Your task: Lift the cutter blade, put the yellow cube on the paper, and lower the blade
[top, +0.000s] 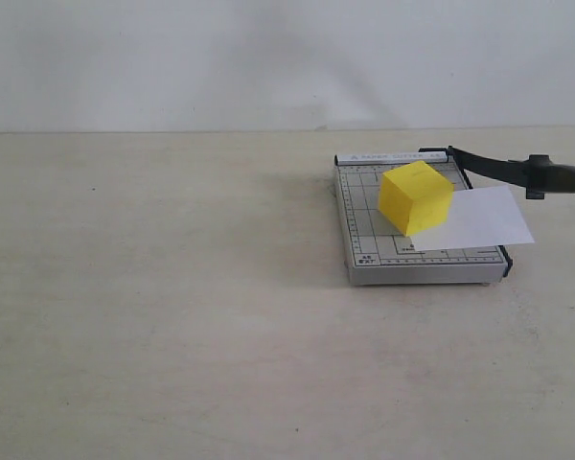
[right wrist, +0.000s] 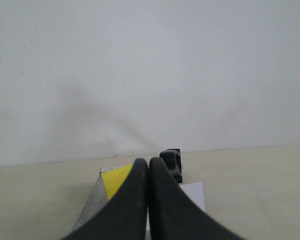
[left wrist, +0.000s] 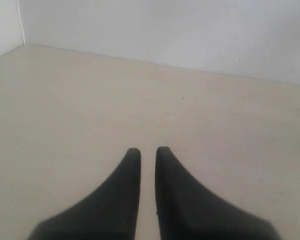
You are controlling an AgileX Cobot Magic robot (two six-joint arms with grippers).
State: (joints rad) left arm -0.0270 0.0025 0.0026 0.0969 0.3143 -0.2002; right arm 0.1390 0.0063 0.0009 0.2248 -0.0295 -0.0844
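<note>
1. A small grey gridded cutter board (top: 364,228) sat toward the far right part of the pale counter (top: 172,307).
2. The long black cutter blade (top: 494,166) stood raised off the board, its thick handle (top: 561,179) hanging out toward the counter's right edge.
3. The bright yellow solid cube (top: 417,197) rested on the board, covering one end of the plain white paper sheet (top: 484,218), which stuck out past the board's right side.
4. The left tool (left wrist: 148,150) was all but clenched, gripping nothing.
5. The right tool (right wrist: 148,162) was clenched tight and empty, well clear of the cube.
</note>
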